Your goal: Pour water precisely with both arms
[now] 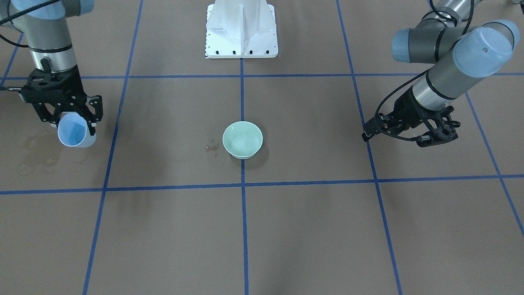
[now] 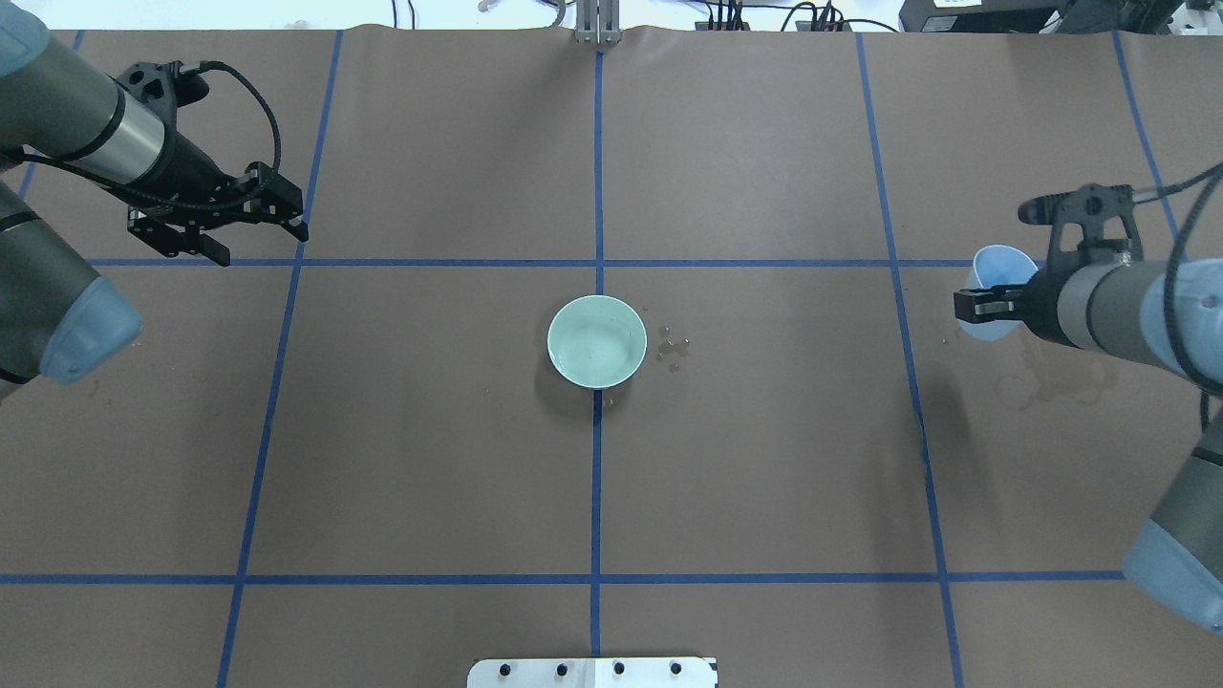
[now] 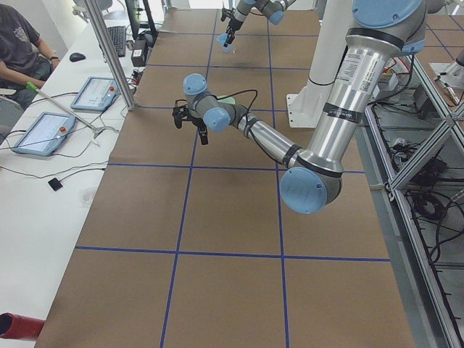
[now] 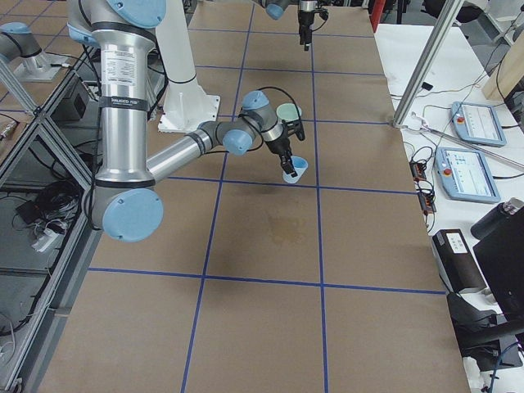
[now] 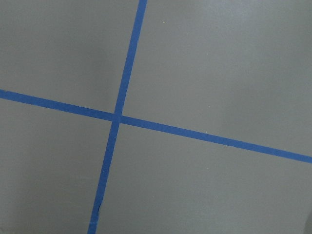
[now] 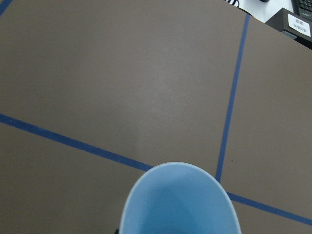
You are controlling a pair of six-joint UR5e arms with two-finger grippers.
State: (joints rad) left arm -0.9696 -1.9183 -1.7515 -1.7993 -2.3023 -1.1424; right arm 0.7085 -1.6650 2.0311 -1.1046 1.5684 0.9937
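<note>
**A:** Two arms over the desk (image 2: 430,459). Anything in the right fingers (image 2: 976,306)?

**B:** Clamped on a pale blue cup (image 2: 994,277), at the end of the right arm (image 2: 1127,306). Held off the desk and tipped, with the open mouth turned toward the wrist. Well apart from the bowl (image 2: 597,341), out on the robot's right.

**A:** Water in the cup?

**B:** Cannot tell. Only blue inner wall in the right wrist view, with the bottom cut off by the frame edge.

**A:** Where, then?

**B:** Seemingly a shallow, pale sheen of water (image 1: 241,143) in the bottom of the green bowl. Hard to be sure at this size. Plainly a few drops (image 2: 674,349) on the brown paper just beside the bowl, on the side toward the right arm. Also a darker wet stain (image 2: 1051,382) on the paper near the cup.

**A:** And the bowl itself?

**B:** Upright in the middle of the desk, sitting on the long blue tape line (image 2: 596,172).

**A:** Left fingers (image 2: 287,212)?

**B:** Spread wide, gripping nothing. Hanging above the desk at the end of the left arm (image 2: 96,143), close to a tape crossing, far from the bowl. Just bare paper and crossed tape in the left wrist view.
</note>
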